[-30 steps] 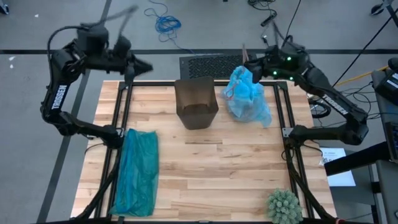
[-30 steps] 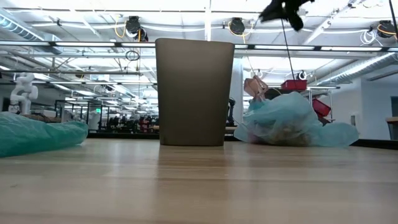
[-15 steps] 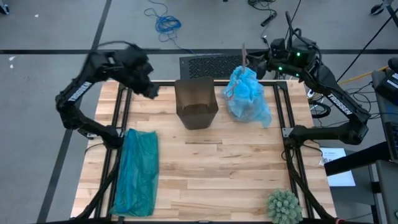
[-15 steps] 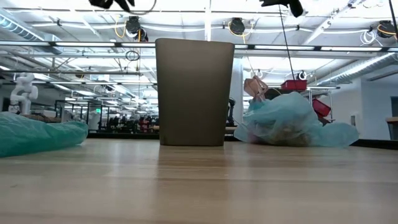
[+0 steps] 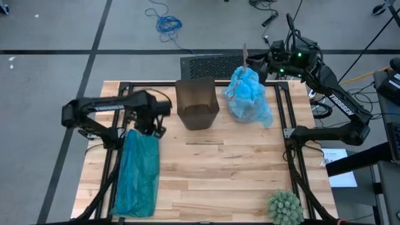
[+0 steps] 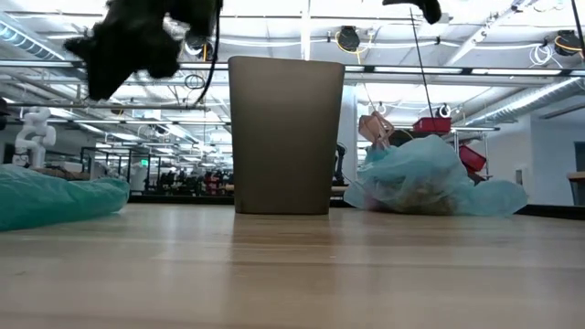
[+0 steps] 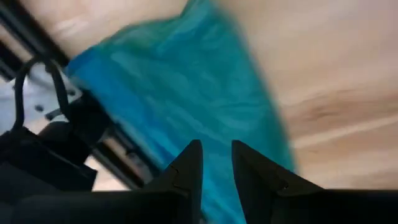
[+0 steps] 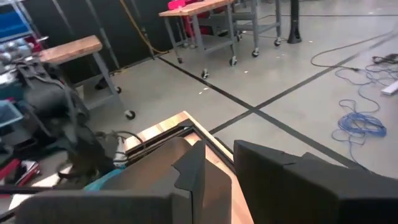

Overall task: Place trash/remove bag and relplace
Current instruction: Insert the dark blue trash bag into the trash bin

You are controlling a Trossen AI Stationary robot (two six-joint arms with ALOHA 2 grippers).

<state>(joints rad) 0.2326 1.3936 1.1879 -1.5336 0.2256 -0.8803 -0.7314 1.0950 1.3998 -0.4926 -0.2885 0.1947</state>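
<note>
Bag (image 5: 249, 95) in pale blue, knotted up and bulging with trash seen faintly through its plastic in the low view, lies on the table (image 5: 212, 169) just beside the dark bin (image 5: 197, 103), on the side of the right arm, so the removal half of the job looks done. What has changed in the last second is the left arm: it was raised over the table's far left corner, and it has now swung down and forward, so that the left gripper (image 5: 152, 128) hangs over the far end of the teal-green bag (image 5: 138, 172) that lies flat along the table's left edge. In its wrist view the two fingers (image 7: 184, 169) stand a small way apart with nothing between them, the teal plastic filling the picture close beyond them (blurred, so whether they touch it yet cannot be told). The right gripper (image 5: 257, 64) has barely shifted in that time; it sits high past the far edge behind the pale blue bag, slightly parted and holding nothing. The bin stands upright and seems unlined. My reading is that the left arm is going for the fresh liner, and the replacement step is just starting; thin slack plastic lying flat may be hard to pinch as a single layer.
</note>
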